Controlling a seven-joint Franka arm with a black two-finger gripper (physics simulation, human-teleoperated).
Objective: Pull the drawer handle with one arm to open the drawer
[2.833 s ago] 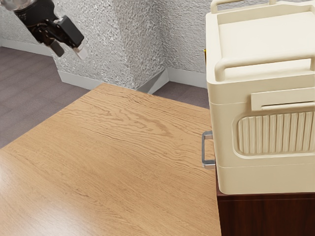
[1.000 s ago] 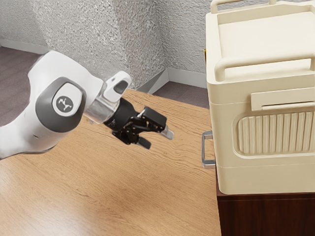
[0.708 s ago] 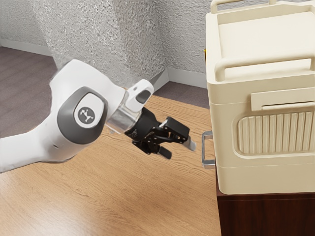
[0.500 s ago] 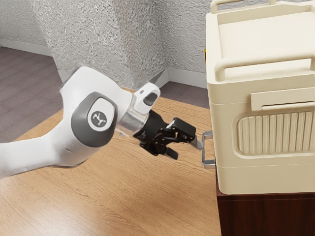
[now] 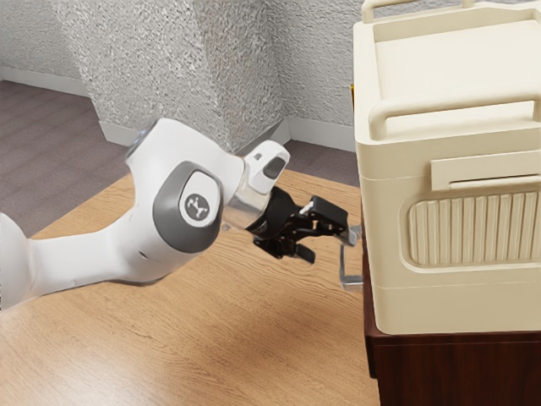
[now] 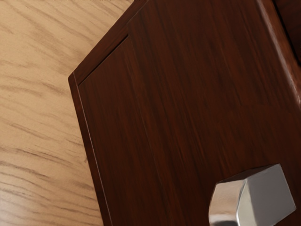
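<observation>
Now, fingers spread apart, the two-finger gripper (image 5: 330, 247) is seemingly hooking the metal drawer handle (image 5: 342, 266); good pulling is needing straight, steady travel.

Handle (image 5: 343, 269) partly hidden, cream case (image 5: 499, 303) cropped at exterior view's right edge.

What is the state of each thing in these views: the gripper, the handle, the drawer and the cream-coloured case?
Gripper: open, one finger at the handle.
Handle: attached to the drawer front, not clasped between the fingers.
Drawer: slightly open, front jutting a little past the cabinet.
Cream-coloured case: upright on the cabinet.
</observation>
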